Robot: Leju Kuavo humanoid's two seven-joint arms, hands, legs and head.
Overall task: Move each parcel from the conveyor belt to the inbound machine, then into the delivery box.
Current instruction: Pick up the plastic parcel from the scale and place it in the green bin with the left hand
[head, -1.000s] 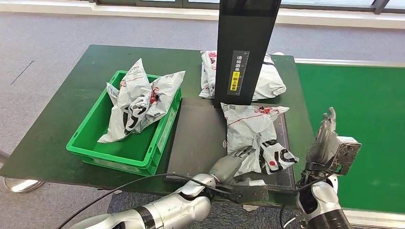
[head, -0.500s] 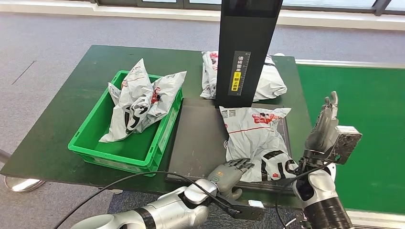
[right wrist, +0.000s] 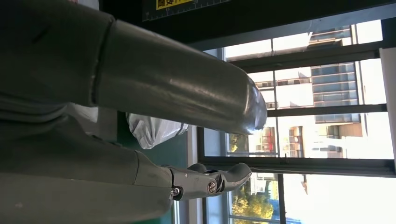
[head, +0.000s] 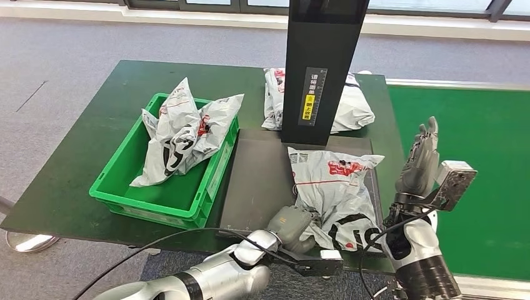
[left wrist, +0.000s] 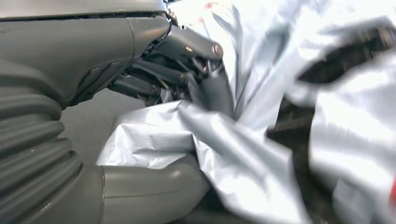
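Head view: parcel [head: 334, 190] (crumpled) in left hand [head: 292, 222].

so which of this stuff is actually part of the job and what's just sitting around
Job:
- parcel on the machine's plate, gripped by the left hand
- inbound machine
- green box with parcels already in it
- conveyor belt
- parcel behind the machine
- right hand, raised, holding nothing

Lying about:
- table
- round metal base on the floor
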